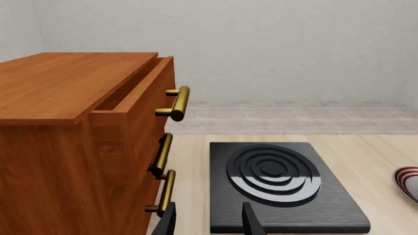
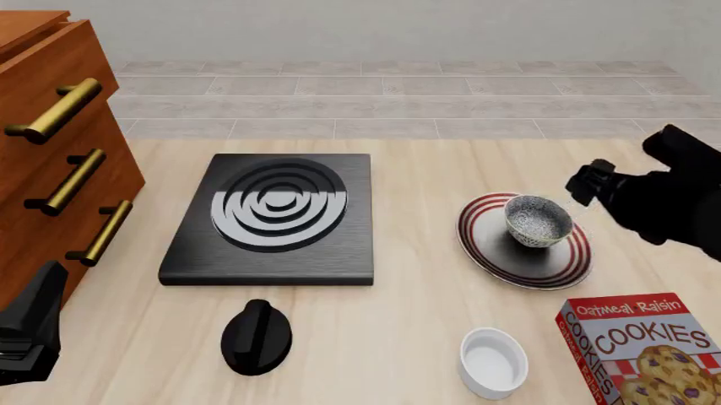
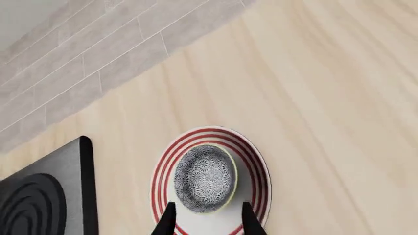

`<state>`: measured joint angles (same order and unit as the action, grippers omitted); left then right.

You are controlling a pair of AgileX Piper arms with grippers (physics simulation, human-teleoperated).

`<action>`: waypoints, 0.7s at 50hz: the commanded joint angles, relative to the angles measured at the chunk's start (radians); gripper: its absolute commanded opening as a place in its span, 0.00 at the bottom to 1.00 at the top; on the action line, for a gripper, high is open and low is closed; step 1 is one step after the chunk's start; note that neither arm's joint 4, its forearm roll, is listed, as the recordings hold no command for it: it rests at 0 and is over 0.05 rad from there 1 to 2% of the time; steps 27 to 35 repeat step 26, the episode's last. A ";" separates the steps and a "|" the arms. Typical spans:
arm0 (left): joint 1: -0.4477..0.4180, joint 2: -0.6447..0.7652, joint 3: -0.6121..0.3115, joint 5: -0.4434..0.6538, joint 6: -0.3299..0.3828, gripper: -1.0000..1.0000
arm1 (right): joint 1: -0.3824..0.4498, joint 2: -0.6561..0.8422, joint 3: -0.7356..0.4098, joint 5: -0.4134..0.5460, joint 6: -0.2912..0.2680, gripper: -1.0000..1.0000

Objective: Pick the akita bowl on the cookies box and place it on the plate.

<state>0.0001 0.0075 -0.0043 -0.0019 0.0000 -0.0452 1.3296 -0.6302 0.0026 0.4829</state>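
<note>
The speckled akita bowl (image 2: 538,221) (image 3: 205,178) stands upright on the red-ringed plate (image 2: 487,253) (image 3: 259,171), a little off its middle. My right gripper (image 2: 582,184) (image 3: 206,218) hovers above and to the right of the bowl, open, and its fingers (image 3: 247,215) touch nothing. The red cookies box (image 2: 642,350) lies at the front right with nothing on top. My left gripper (image 2: 29,329) (image 1: 209,221) waits open at the front left beside the cabinet. An edge of the plate (image 1: 408,182) shows in the left wrist view.
A black burner slab (image 2: 270,215) lies left of the plate, with a black knob (image 2: 257,336) in front of it. A plain white ramekin (image 2: 494,361) sits near the front edge. A wooden drawer cabinet (image 2: 56,152) fills the left side, its top drawer (image 1: 134,95) slightly open.
</note>
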 commanded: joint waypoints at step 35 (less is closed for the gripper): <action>0.000 0.000 0.000 0.000 0.000 1.00 | -0.044 -0.792 0.133 0.431 -0.040 1.00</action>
